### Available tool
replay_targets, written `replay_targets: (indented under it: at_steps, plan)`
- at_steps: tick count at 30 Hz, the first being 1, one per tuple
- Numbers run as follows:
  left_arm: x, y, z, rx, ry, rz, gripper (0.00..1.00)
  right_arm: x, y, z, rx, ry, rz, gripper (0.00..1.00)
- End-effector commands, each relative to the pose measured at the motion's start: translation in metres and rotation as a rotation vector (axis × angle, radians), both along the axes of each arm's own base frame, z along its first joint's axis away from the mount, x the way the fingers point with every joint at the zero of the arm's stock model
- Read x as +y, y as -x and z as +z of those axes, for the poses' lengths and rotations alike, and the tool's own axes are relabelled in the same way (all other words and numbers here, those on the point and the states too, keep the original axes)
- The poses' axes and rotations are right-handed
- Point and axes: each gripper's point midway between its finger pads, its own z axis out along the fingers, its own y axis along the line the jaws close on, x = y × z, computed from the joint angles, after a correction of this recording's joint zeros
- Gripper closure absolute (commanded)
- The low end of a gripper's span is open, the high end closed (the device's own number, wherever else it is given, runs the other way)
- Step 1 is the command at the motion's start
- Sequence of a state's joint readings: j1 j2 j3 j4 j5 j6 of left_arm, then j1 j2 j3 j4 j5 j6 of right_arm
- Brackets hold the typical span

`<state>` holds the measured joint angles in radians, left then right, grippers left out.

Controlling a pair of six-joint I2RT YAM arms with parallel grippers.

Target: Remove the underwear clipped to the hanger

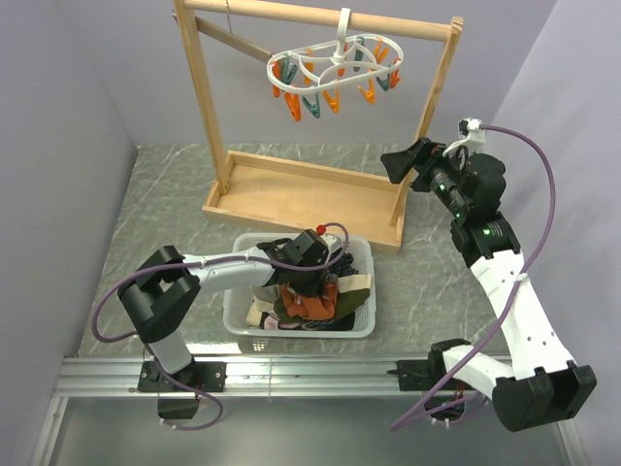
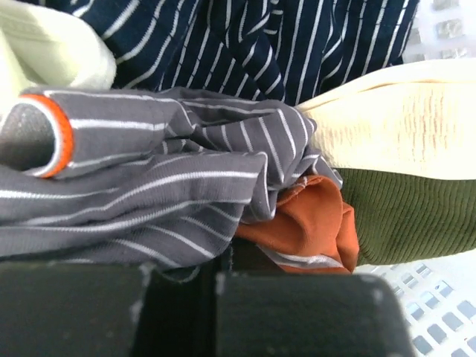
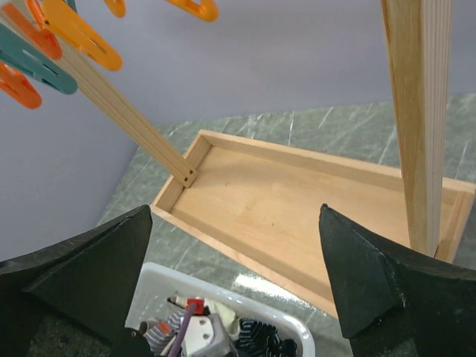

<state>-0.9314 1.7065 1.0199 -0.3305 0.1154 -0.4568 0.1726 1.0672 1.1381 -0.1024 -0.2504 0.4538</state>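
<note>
The white hanger (image 1: 335,63) hangs by its hook from the wooden rail; its orange and teal pegs (image 1: 309,101) dangle with no cloth in them. The underwear lies piled in a white basket (image 1: 365,328). My left gripper (image 1: 304,275) is down on the pile. In the left wrist view its jaws (image 2: 212,271) stand close together with a fold of the grey pin-striped underwear (image 2: 163,186) between them, beside rust-orange (image 2: 312,223), olive green (image 2: 409,216) and cream (image 2: 401,126) pieces. My right gripper (image 1: 396,163) is open and empty, raised beside the rack's right post; it also shows in the right wrist view (image 3: 235,211).
A navy thin-striped piece (image 2: 297,44) lies at the pile's far side. The wooden rack (image 1: 301,199) has a tray base and two posts; the right post (image 3: 416,111) is close to my right gripper. Pegs (image 3: 74,33) hang above left of it. Walls close in on both sides.
</note>
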Motion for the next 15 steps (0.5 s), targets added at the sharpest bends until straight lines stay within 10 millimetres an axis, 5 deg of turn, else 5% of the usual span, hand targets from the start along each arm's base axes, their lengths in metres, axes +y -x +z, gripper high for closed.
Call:
replay_targets:
  at_steps: [1,3,4,5,6,8,9,12,15]
  plan:
    - [0.022,0.026,-0.043,0.087,-0.104,-0.052,0.93,-0.002,0.008,0.001,0.007,0.002,-0.012,0.00]
    - [0.010,0.015,-0.015,0.046,-0.066,-0.047,0.78,-0.004,0.008,-0.002,0.028,0.017,-0.016,0.00]
    - [0.003,0.008,0.010,0.008,-0.021,-0.039,0.62,-0.003,0.010,0.005,0.017,0.021,-0.011,0.00]
    - [-0.001,0.002,0.028,-0.025,0.002,-0.027,0.40,-0.003,0.010,0.006,0.016,0.023,-0.009,0.00]
    - [-0.015,-0.009,0.070,-0.089,0.083,-0.023,0.03,-0.003,0.010,0.007,0.019,0.027,-0.006,0.00]
    - [-0.017,-0.015,0.107,-0.137,0.124,-0.005,0.01,-0.001,0.013,0.017,0.002,0.020,0.003,0.00]
    - [-0.023,-0.025,0.147,-0.204,0.186,0.019,0.01,-0.001,0.013,0.019,0.005,0.014,0.007,0.00]
    - [-0.021,-0.030,0.203,-0.256,0.240,0.056,0.00,0.004,0.020,0.025,0.008,-0.004,0.040,0.00]
    - [-0.015,-0.024,0.237,-0.252,0.268,0.072,0.01,0.012,0.029,0.026,0.021,-0.013,0.096,0.00]
